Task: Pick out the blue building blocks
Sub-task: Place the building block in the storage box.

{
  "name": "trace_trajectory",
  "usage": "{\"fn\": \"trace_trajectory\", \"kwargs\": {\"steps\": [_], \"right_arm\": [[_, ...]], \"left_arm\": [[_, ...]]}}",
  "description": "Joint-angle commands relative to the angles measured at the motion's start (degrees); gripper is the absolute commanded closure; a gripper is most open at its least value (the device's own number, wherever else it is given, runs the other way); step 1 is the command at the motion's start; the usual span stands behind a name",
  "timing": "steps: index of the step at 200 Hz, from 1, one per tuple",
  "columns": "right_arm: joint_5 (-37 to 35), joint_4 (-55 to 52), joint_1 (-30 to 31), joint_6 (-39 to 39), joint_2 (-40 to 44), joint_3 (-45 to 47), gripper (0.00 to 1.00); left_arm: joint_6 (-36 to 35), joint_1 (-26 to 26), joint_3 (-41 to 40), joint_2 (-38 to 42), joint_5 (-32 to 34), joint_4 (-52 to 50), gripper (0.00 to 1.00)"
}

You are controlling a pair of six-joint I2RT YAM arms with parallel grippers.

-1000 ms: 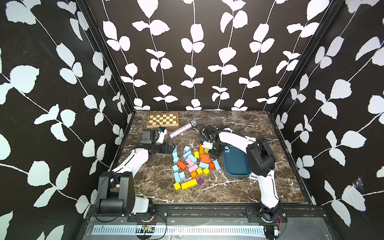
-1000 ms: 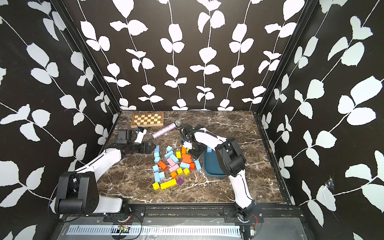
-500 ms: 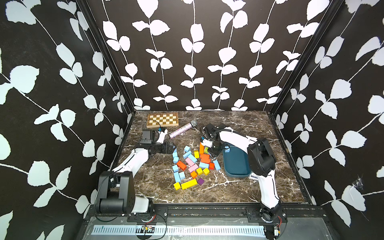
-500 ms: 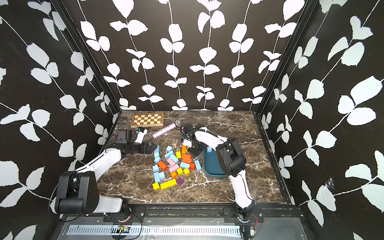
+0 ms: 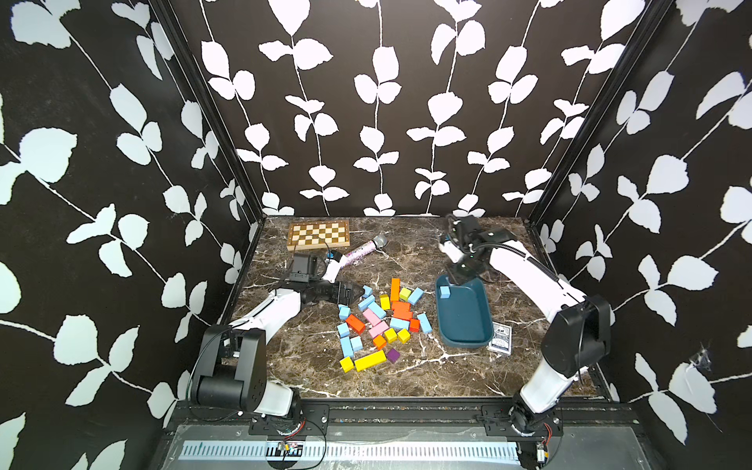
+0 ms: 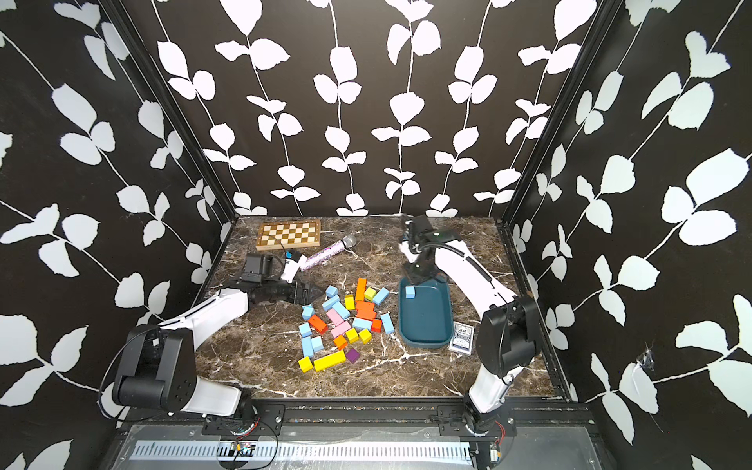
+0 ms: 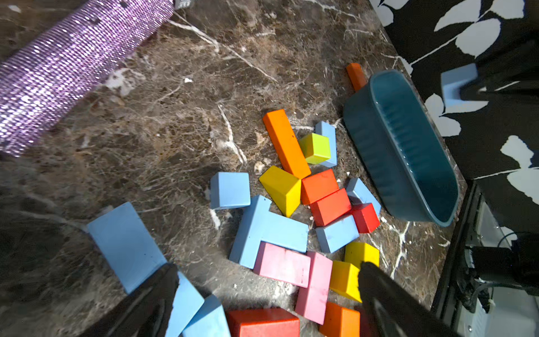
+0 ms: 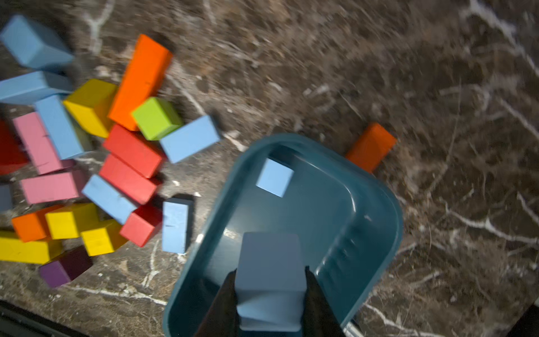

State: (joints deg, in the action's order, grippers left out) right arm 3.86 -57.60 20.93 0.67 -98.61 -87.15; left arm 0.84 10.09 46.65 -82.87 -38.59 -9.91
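Observation:
Several blue building blocks (image 5: 376,310) lie mixed with pink, yellow, orange and red blocks in a pile (image 6: 346,321) at the table's middle. One blue cube (image 5: 444,291) (image 8: 274,178) rests in the far end of the dark teal tray (image 5: 468,333) (image 8: 350,204). My right gripper (image 8: 270,271) hangs over that far end (image 5: 457,278), shut on another blue block (image 8: 269,262), which also shows in the left wrist view (image 7: 458,84). At the pile's left edge my left gripper (image 5: 358,294) (image 7: 268,267) is open, low over the blocks and holding nothing.
A chessboard (image 5: 318,235) and a glittery purple microphone (image 5: 364,249) lie at the back left. A card deck (image 5: 500,337) sits right of the tray. A lone orange block (image 8: 370,146) lies on the table beside the tray's far end. Patterned walls close in three sides.
My right gripper has closed on a blue block at the pile's right edge and carried it right, over the tray's far end. The left arm has moved a little to the right.

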Motion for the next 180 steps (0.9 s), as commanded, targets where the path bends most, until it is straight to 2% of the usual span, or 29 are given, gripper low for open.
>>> {"fn": "trace_trajectory", "kwargs": {"steps": [1,79,180], "right_arm": [[-1.6,0.3,-2.3,5.2,-0.9,3.1,0.81],[-1.6,6.4,-4.2,9.2,-12.0,2.1,0.81],[2.9,10.5,-4.2,10.5,-14.4,2.1,0.76]], "left_arm": [[-0.8,0.3,0.2,-0.3,0.2,0.2,0.03],[-1.0,0.3,0.9,-0.2,2.0,-0.8,0.02],[-2.0,0.4,0.8,-0.8,2.5,-1.1,0.02]]}}
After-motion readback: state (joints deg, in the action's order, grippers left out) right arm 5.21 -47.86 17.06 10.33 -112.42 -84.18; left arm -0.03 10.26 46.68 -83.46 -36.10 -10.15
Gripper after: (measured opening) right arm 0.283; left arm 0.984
